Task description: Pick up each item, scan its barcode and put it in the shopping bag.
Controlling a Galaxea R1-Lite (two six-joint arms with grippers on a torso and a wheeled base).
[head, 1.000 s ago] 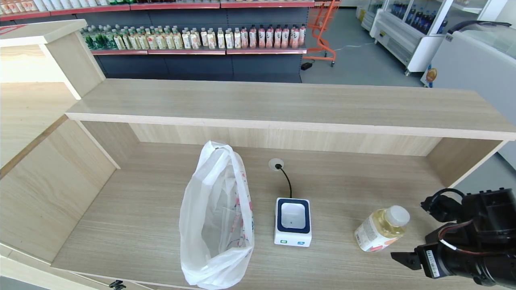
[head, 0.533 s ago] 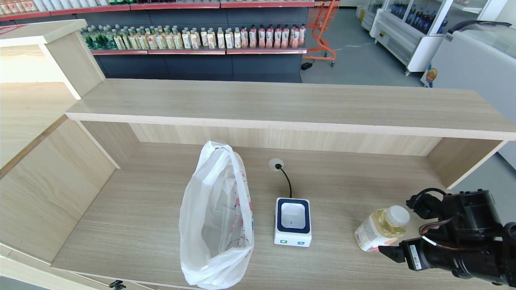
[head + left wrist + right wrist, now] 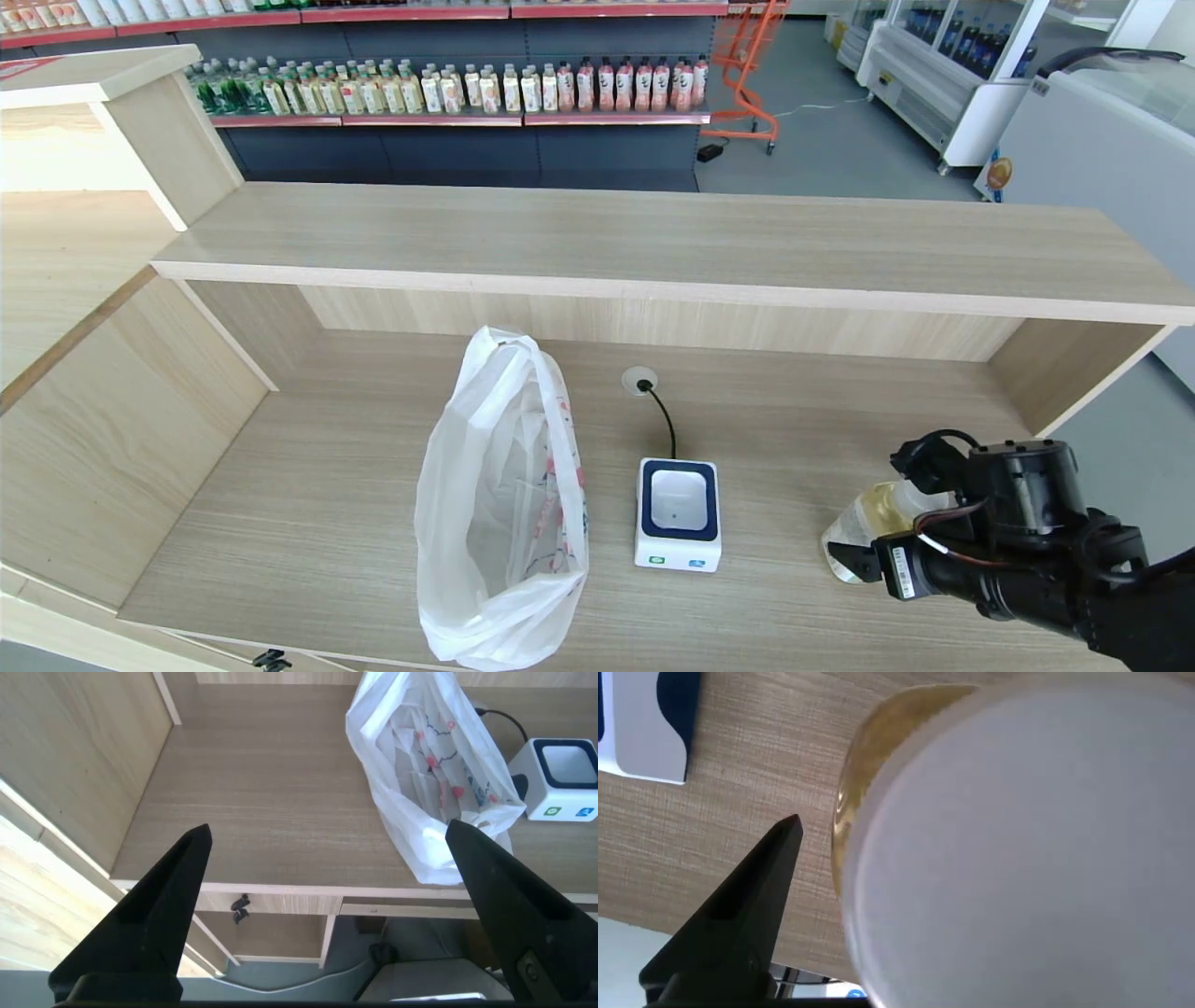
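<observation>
- Bottle (image 3: 851,527) on counter (image 3: 794,420), right of scanner (image 3: 679,513), partly behind right arm.
- Right gripper (image 3: 868,546) open, one finger just beside bottle, not touching.
- Left gripper (image 3: 329,833) spread wide above counter's near edge.
- Bag (image 3: 504,504) open, left of scanner.

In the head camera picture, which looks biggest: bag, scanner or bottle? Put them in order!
1. Bag: clearly largest.
2. Scanner and bottle: about alike; the arm hides part of the bottle, so I can't rank them.
</observation>
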